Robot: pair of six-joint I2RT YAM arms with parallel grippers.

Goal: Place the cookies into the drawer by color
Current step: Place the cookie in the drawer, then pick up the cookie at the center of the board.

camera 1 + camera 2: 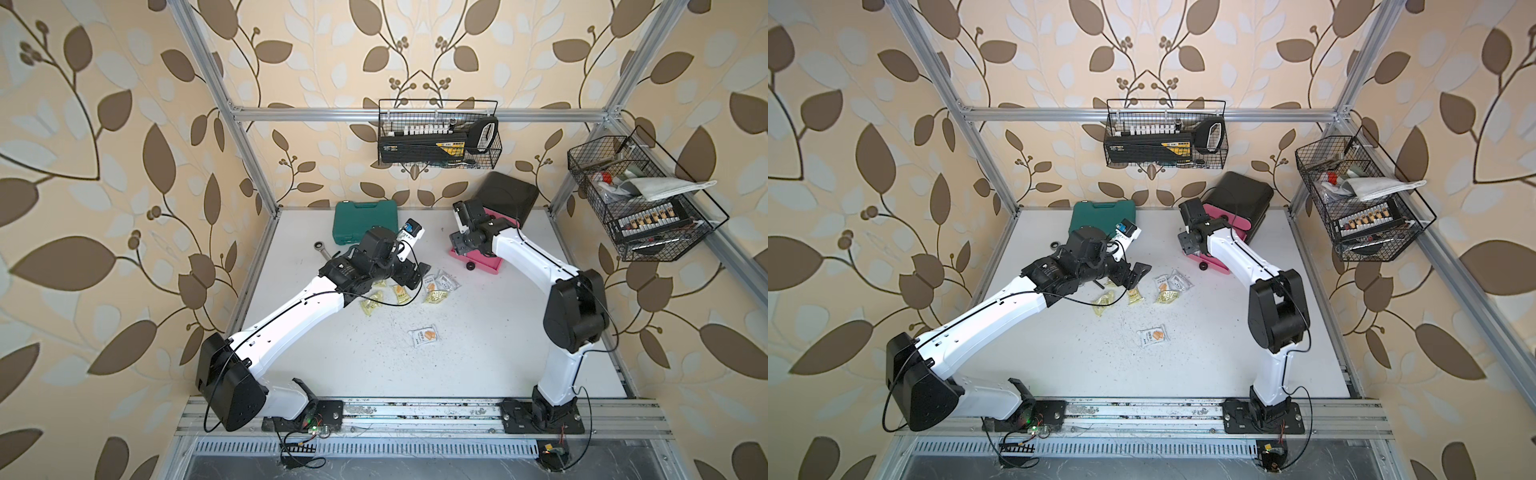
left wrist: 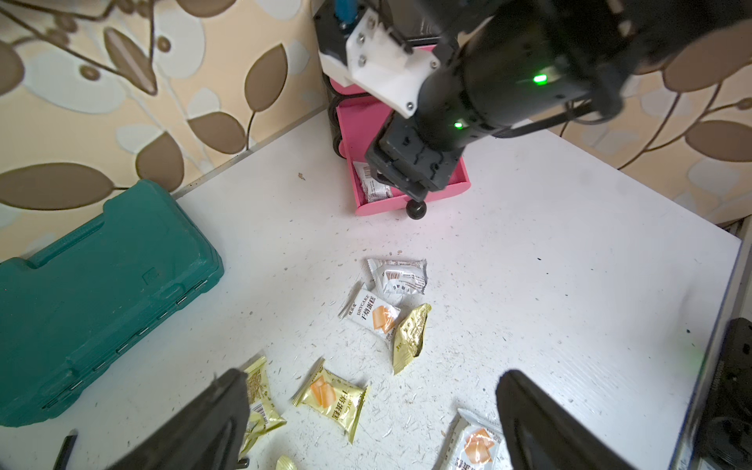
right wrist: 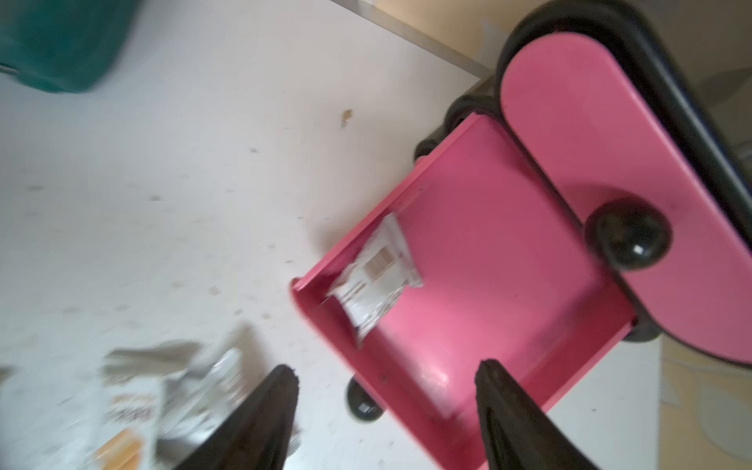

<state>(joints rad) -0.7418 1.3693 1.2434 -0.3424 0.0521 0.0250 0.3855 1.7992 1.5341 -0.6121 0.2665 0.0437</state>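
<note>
The right end effector hangs with its jaws spread and nothing between them, just above the front part of the open drawer. That drawer is pulled out of the black cabinet beneath a closed pink drawer front. A white cookie packet lies inside it, against one side wall. The step in hand looks like the end of a drop-off. Doing it well probably means lifting straight up, clear of the drawer's front wall and its knob, before swinging away, so that neither finger hooks the rim, drags the drawer or tips the packet out. More white packets lie on the desk near the drawer front, touching a gold-yellow packet, so the colour should be checked before any closing. Behind the right end effector the wrist pitches down. The forearm runs back from the drawer to a raised black elbow, and the upper link drops to the base on the front rail. The left end effector is spread wide and empty, well above the yellow cookies. Its long white link slants forward from a low elbow near the front rail.
</note>
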